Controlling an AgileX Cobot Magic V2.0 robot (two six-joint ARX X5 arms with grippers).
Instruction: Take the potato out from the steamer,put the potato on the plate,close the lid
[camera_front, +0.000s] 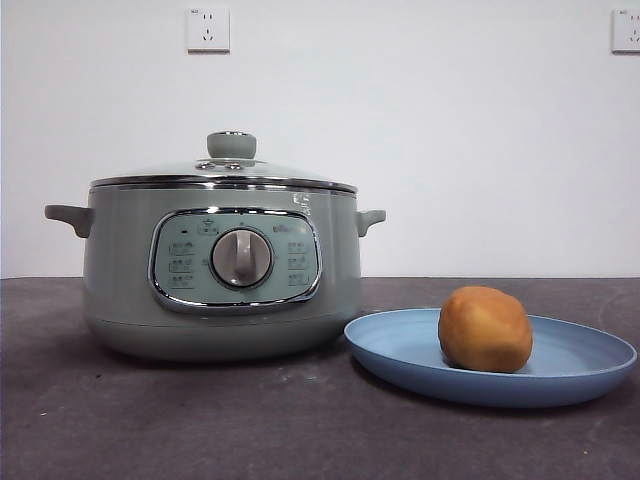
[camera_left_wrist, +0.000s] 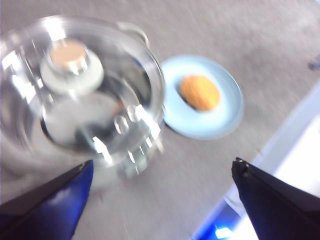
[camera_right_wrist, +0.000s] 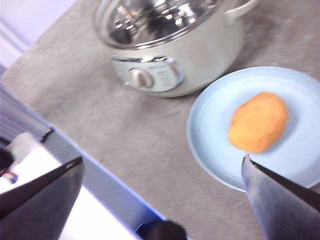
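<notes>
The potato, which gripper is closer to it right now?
Right. The right gripper hangs open some way from the potato; the left gripper, open too, is over by the lid.

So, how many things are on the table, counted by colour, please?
Sage green: 1, the steamer, its glass lid with a green knob on top
Light blue: 1, the plate
Golden brown: 1, the potato on the plate
Total: 3, or 4 counting the lid separately
</notes>
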